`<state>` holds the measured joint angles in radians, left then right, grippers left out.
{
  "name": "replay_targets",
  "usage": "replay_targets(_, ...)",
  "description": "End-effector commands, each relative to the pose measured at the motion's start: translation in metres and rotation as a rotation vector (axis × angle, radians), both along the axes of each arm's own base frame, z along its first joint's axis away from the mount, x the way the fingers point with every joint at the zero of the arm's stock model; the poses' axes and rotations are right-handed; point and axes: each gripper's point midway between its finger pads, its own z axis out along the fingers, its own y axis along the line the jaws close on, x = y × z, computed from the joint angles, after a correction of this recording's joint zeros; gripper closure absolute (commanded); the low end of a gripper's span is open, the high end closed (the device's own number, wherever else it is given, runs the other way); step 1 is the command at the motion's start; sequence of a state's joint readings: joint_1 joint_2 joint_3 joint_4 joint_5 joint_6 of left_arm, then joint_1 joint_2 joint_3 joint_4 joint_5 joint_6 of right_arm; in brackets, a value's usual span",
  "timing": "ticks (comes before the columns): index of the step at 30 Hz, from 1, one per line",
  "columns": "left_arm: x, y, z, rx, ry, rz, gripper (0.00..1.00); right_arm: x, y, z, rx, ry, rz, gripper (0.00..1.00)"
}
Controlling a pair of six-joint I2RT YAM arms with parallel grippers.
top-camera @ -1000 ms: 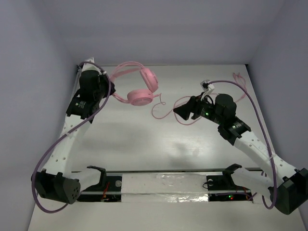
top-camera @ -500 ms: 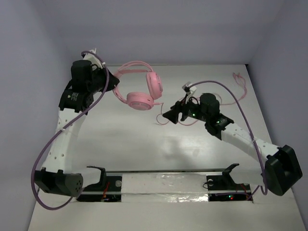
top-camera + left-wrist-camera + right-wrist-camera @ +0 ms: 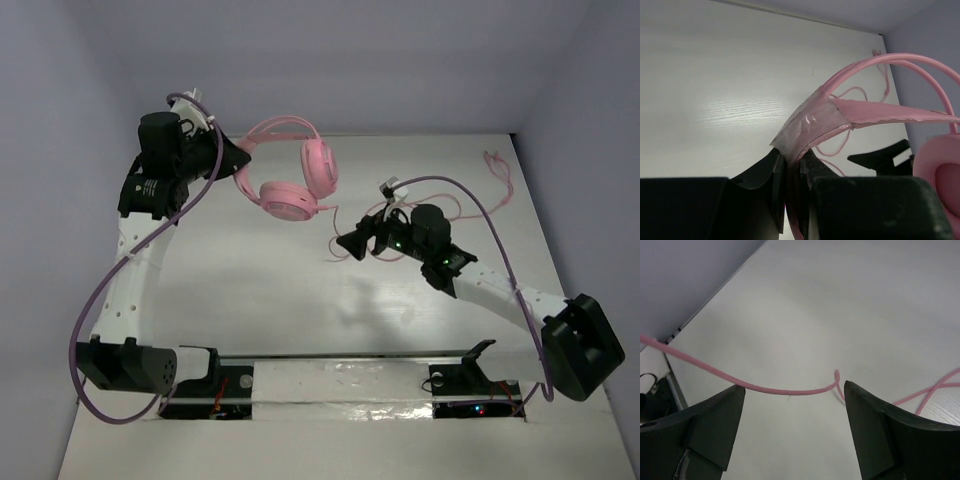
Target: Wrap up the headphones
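The pink headphones (image 3: 290,198) hang from my left gripper (image 3: 238,156), which is shut on the taped middle of the headband (image 3: 810,122). The double band (image 3: 890,62) arches to the right, and one earcup (image 3: 940,170) shows at the right edge of the left wrist view. The thin pink cord (image 3: 338,214) drops from the earcups and trails across the table to the back right (image 3: 497,170). My right gripper (image 3: 350,243) stands open just right of the earcups. In the right wrist view the cord (image 3: 700,365) runs across the gap between the fingertips of this gripper (image 3: 794,386), touching neither finger.
Thick purple robot cables (image 3: 100,300) loop along both arms. A taped rail (image 3: 340,385) with black brackets runs along the near edge. Walls close the table at the back and both sides.
My left gripper has lifted the headphones and carried them slightly back and right. The right arm has swung left towards the cord, and its jaws have opened wider.
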<state>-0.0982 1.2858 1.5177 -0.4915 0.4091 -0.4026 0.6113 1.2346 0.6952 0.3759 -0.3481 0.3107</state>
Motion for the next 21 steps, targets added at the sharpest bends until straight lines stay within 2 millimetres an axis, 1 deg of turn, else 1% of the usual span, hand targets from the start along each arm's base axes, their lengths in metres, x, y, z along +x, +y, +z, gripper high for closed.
replay_targets(1, -0.021, -0.020, 0.059, -0.121, -0.135, -0.103, 1.00, 0.029, 0.007, 0.043, 0.055, -0.145, -0.065, 0.15)
replay_targets(2, -0.024, -0.024, 0.062, -0.141, -0.139, -0.123, 1.00, 0.033, 0.016, 0.038, 0.051, -0.129, -0.036, 0.17)
replay_targets(3, -0.029, -0.030, 0.067, -0.165, -0.148, -0.162, 1.00, 0.036, 0.020, 0.034, 0.053, -0.116, -0.029, 0.19)
replay_targets(4, -0.031, -0.033, 0.070, -0.195, -0.142, -0.175, 1.00, 0.040, 0.024, 0.038, 0.079, -0.130, -0.029, 0.24)
replay_targets(5, -0.035, -0.036, 0.074, -0.212, -0.147, -0.189, 1.00, 0.043, 0.027, 0.037, 0.109, -0.109, -0.038, 0.27)
replay_targets(6, -0.037, -0.039, 0.075, -0.225, -0.149, -0.208, 1.00, 0.047, 0.031, 0.028, 0.118, -0.089, -0.038, 0.30)
replay_targets(7, -0.040, -0.040, 0.078, -0.235, -0.153, -0.214, 1.00, 0.053, 0.033, 0.030, 0.162, -0.085, -0.060, 0.37)
replay_targets(8, -0.043, -0.040, 0.079, -0.239, -0.155, -0.220, 1.00, 0.056, 0.032, 0.037, 0.189, -0.097, -0.076, 0.40)
replay_targets(9, -0.044, -0.041, 0.077, -0.243, -0.147, -0.229, 1.00, 0.061, 0.034, 0.034, 0.198, -0.094, -0.090, 0.42)
replay_targets(10, -0.047, -0.042, 0.076, -0.245, -0.145, -0.238, 1.00, 0.065, 0.034, 0.038, 0.216, -0.108, -0.105, 0.43)
replay_targets(11, -0.051, -0.044, 0.078, -0.257, -0.145, -0.248, 1.00, 0.074, 0.030, 0.041, 0.229, -0.112, -0.153, 0.43)
replay_targets(12, -0.054, -0.047, 0.073, -0.273, -0.137, -0.274, 1.00, 0.079, 0.033, 0.036, 0.230, -0.105, -0.160, 0.42)
replay_targets(13, -0.057, -0.050, 0.072, -0.290, -0.131, -0.289, 1.00, 0.085, 0.037, 0.045, 0.240, -0.116, -0.161, 0.41)
replay_targets(14, -0.063, -0.053, 0.076, -0.346, -0.112, -0.296, 1.00, 0.086, 0.043, 0.046, 0.246, -0.109, -0.137, 0.41)
replay_targets(15, -0.064, -0.058, 0.072, -0.386, -0.115, -0.332, 1.00, 0.087, 0.048, 0.048, 0.264, -0.101, -0.118, 0.41)
replay_targets(16, -0.068, -0.060, 0.074, -0.423, -0.110, -0.336, 1.00, 0.086, 0.061, 0.049, 0.287, -0.100, -0.088, 0.41)
replay_targets(17, -0.068, -0.060, 0.076, -0.455, -0.113, -0.333, 1.00, 0.081, 0.069, 0.047, 0.304, -0.077, -0.063, 0.41)
replay_targets(18, -0.064, -0.061, 0.078, -0.516, -0.111, -0.316, 1.00, 0.077, 0.076, 0.046, 0.309, -0.070, -0.046, 0.41)
replay_targets(19, -0.063, -0.061, 0.080, -0.545, -0.108, -0.307, 1.00, 0.065, 0.091, 0.045, 0.318, -0.067, -0.014, 0.40)
replay_targets(20, -0.063, -0.060, 0.084, -0.574, -0.115, -0.296, 1.00, 0.064, 0.099, 0.037, 0.316, -0.048, -0.013, 0.40)
replay_targets(21, -0.057, -0.057, 0.087, -0.637, -0.116, -0.256, 1.00, 0.060, 0.108, 0.032, 0.311, -0.039, -0.002, 0.40)
